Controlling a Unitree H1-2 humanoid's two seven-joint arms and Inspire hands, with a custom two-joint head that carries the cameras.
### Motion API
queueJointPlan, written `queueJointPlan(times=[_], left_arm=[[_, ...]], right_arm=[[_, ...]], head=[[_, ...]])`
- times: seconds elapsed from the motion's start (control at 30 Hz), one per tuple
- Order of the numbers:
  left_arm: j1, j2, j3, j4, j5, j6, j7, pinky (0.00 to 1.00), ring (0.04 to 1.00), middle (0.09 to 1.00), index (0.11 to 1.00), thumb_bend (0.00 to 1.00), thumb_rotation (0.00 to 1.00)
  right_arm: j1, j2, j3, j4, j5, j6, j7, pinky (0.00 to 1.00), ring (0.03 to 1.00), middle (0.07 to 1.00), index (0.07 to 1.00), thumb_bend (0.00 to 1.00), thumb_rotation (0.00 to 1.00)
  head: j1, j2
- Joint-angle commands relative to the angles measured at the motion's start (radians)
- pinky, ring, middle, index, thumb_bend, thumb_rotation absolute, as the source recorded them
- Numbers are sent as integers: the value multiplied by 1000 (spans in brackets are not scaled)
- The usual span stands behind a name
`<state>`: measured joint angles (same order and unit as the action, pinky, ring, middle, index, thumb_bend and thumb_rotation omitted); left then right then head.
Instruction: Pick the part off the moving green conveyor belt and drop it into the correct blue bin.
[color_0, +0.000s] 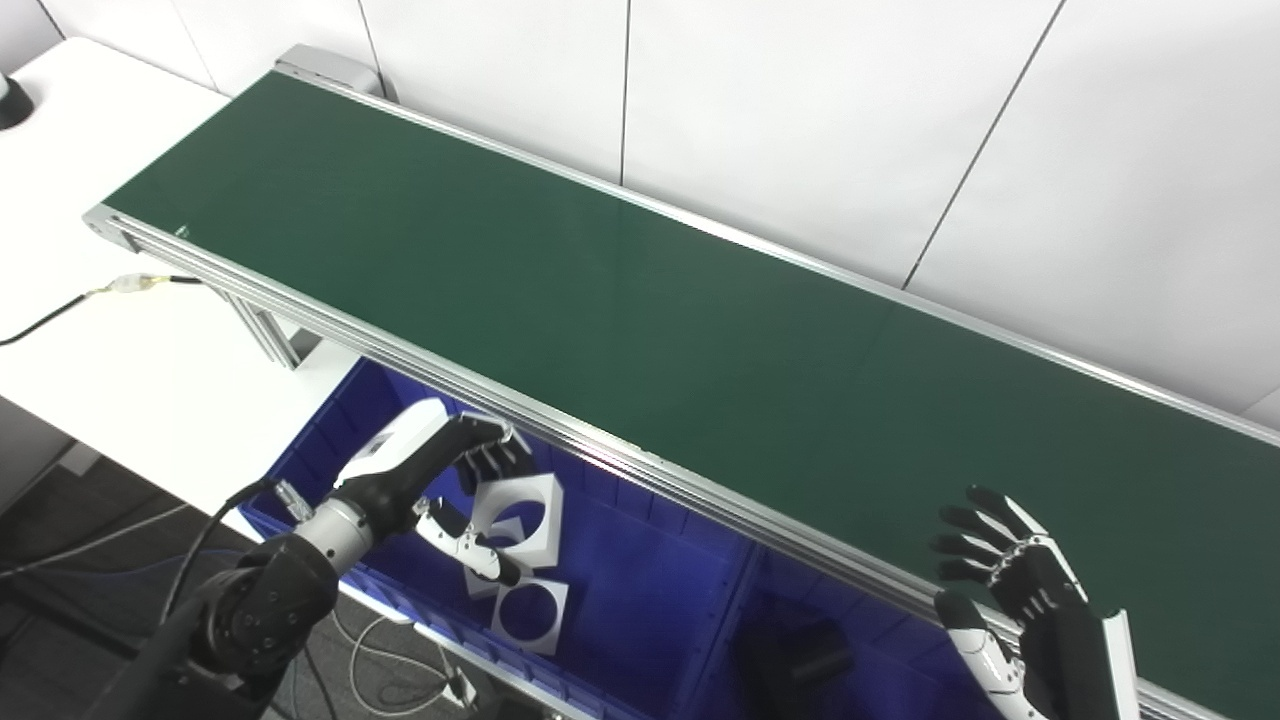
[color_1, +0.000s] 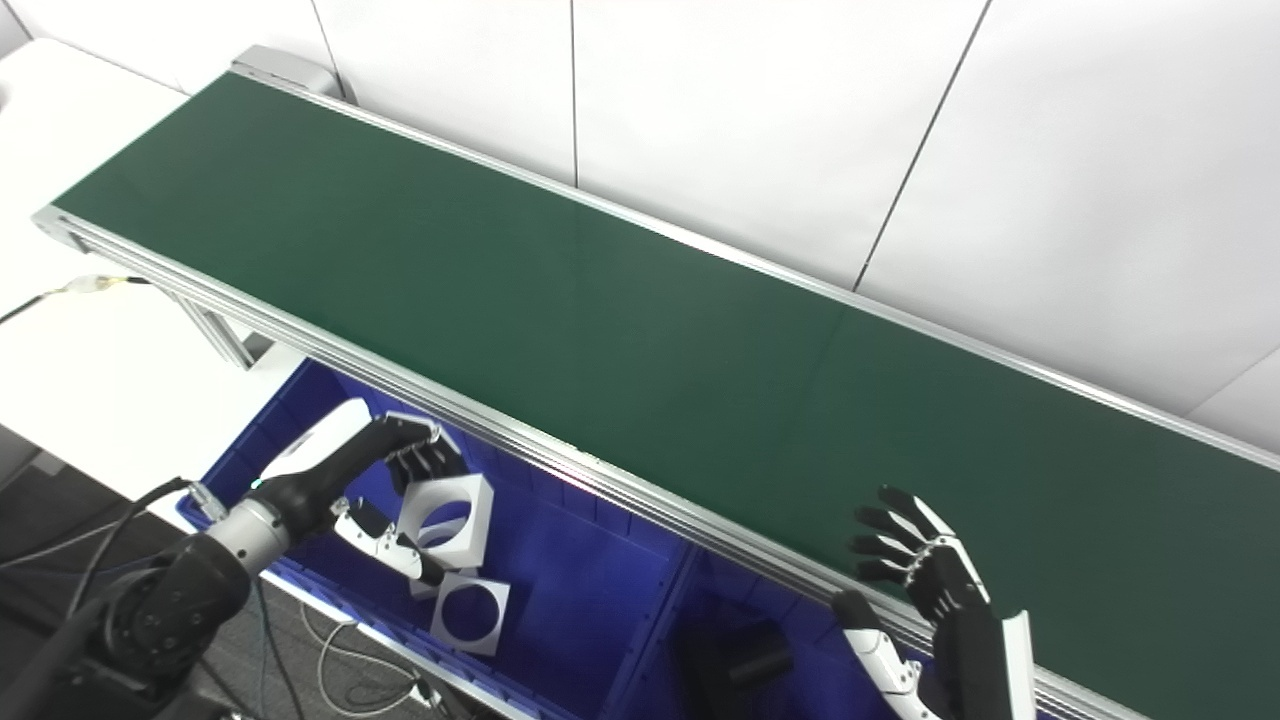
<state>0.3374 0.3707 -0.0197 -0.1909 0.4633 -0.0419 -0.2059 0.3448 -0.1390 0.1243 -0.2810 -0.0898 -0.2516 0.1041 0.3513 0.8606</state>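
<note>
My left hand (color_0: 440, 470) hangs over the left blue bin (color_0: 640, 560), fingers and thumb open beside a white square part with a round hole (color_0: 525, 508). The part is tilted and sits just above the bin's floor. Another white square part (color_0: 532, 606) lies flat in the same bin, and the corner of a third shows under the thumb. My right hand (color_0: 1020, 590) is open, fingers spread, over the near edge of the green conveyor belt (color_0: 640, 300) at the lower right. It holds nothing.
The right blue bin (color_0: 890, 650) holds a dark part (color_0: 800, 655). The belt's aluminium rail (color_0: 600, 440) runs just above both bins. A white table (color_0: 120, 370) with a cable (color_0: 130, 285) lies to the left, with loose cables on the floor below.
</note>
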Motion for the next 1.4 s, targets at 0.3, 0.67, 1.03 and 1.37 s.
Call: queueJointPlan(times=[0.3,0.67,1.03,1.37], left_arm=[[-61,16,-23,128,29,-77,86,412,405,464,524,501,0],[-93,15,-51,200,57,-79,119,406,400,481,526,499,0],[-83,40,-63,122,85,47,40,612,696,751,668,652,16],[-75,62,-78,67,85,154,-32,841,947,998,983,866,23]], right_arm=[[-4,2,-4,-37,12,1,5,573,661,741,815,599,562],[-1,5,1,-28,9,-8,5,576,664,742,816,605,567],[1,10,4,-24,5,-17,4,577,664,744,819,600,561],[1,11,5,-20,1,-25,3,576,665,746,821,590,549]], head=[[-3,0],[-17,-6],[-30,-16],[-35,-23]])
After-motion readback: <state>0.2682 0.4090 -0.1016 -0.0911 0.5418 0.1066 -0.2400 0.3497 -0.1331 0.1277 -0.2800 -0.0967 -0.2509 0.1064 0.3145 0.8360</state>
